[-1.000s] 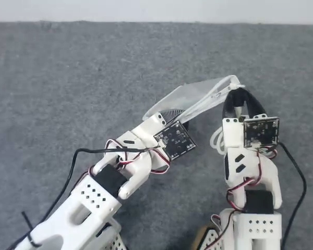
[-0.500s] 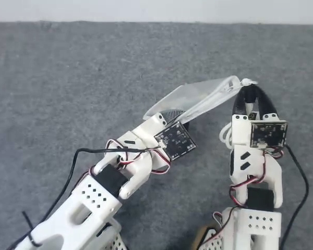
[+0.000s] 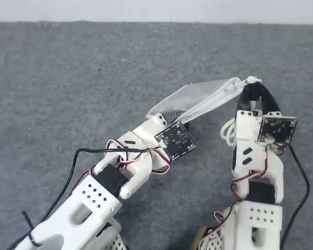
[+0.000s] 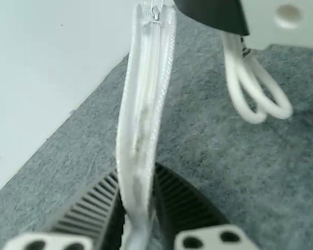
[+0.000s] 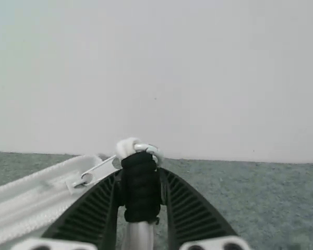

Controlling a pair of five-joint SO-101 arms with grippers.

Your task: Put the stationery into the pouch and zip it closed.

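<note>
While L fingers (image 4: pixel 91 211) clamp pouch (image 3: pixel 198 98) end, R fingers (image 5: pixel 91 219) tight on black zip pull (image 5: pixel 141 185).

pouch (image 3: pixel 198 99) 1 | zipper pull (image 5: pixel 86 176) 1 | pull cord (image 4: pixel 253 94) 1 | claws 2: left claw (image 4: pixel 138 179), right claw (image 5: pixel 141 174)

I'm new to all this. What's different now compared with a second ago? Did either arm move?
The right gripper, shut on the black cord of the zip pull, moved to the right in the high view, drawing that end of the pouch along with it. The left gripper stayed clamped on the pouch's other end, and its arm kept still.
</note>
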